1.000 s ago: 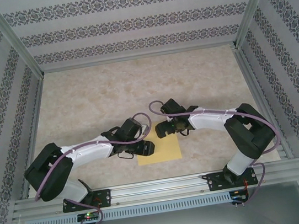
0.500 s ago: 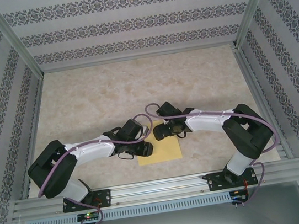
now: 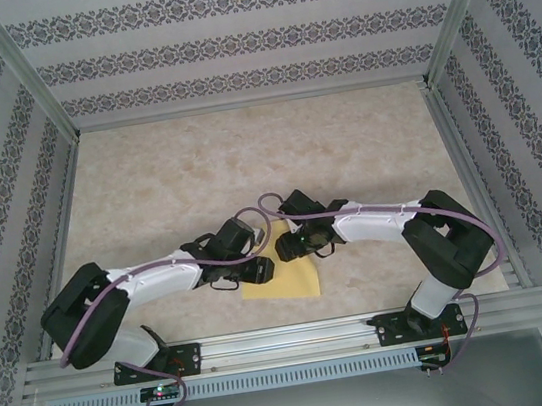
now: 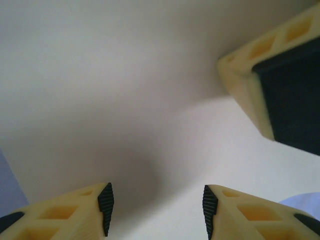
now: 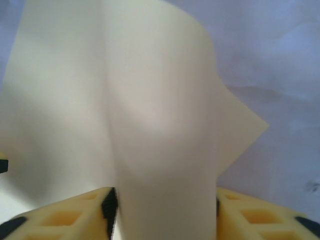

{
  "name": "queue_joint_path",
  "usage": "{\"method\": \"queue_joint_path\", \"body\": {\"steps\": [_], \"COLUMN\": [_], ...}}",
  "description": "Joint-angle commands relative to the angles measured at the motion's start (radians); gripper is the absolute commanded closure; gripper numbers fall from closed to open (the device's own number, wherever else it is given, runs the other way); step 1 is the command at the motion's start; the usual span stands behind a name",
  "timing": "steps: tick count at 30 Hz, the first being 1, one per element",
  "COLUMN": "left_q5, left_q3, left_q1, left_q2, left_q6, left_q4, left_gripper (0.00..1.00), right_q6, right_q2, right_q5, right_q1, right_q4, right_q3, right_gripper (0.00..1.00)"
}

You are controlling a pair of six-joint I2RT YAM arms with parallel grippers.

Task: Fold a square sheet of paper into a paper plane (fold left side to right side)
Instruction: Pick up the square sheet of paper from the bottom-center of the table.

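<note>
Since a second ago the right tool (image 3: 291,248) has slid down and to the left in the overhead view, onto the upper edge of the square sheet of paper (image 3: 287,283). The sheet has lost its tidy rectangle: its outline has skewed and drifted left, low in the middle of the frame on the table (image 3: 243,146).

From the right wrist I see the right tool (image 5: 165,210) closing on a raised hump of the sheet (image 5: 150,100). The paper fills the gap from pad to pad and bulges away from the camera, with one free corner poking out towards the right of the frame. The left tool (image 3: 260,267) sits just beside it, over the sheet's left part. In its own view the left tool (image 4: 156,210) stands open with nothing between its fingers. The paper (image 4: 200,150) spreads below it, and one of the right tool's fingers (image 4: 240,75) is close by at the upper right.

My worry is the hump. I judge that the grip is closing on a rounded buckle, not a clean edge, so carrying it across could set a crooked crease or crumple the paper. The left tool clamps nothing, and I cannot tell whether it pins the sheet. If it doesn't, the whole sheet may drag along and skew further. The two tools are also very close, and a sideways sweep could knock them together.
</note>
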Motion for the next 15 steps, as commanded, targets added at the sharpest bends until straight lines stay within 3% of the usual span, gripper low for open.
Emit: {"method": "queue_joint_path", "body": {"steps": [1,8,15], "left_q5": [-0.037,0.032,0.293], "left_q3": [-0.018,-0.042,-0.075], "left_q1": [0.003,0.115,0.363], "left_q2": [-0.072,-0.209,-0.347], "left_q6": [-0.026,-0.027,-0.081], "left_q4": [0.062,0.075,0.182], "left_gripper": [0.44,0.37,0.23], "right_q6": [0.007,0.015,-0.085], "right_q2": [-0.025,-0.081,-0.256], "right_q5": [-0.076,-0.193,-0.417], "right_q1": [-0.007,-0.083,-0.263], "right_q4": [0.014,0.087,0.184], "right_q3": [0.005,-0.041,-0.114], "right_gripper": [0.57,0.71,0.75]}}
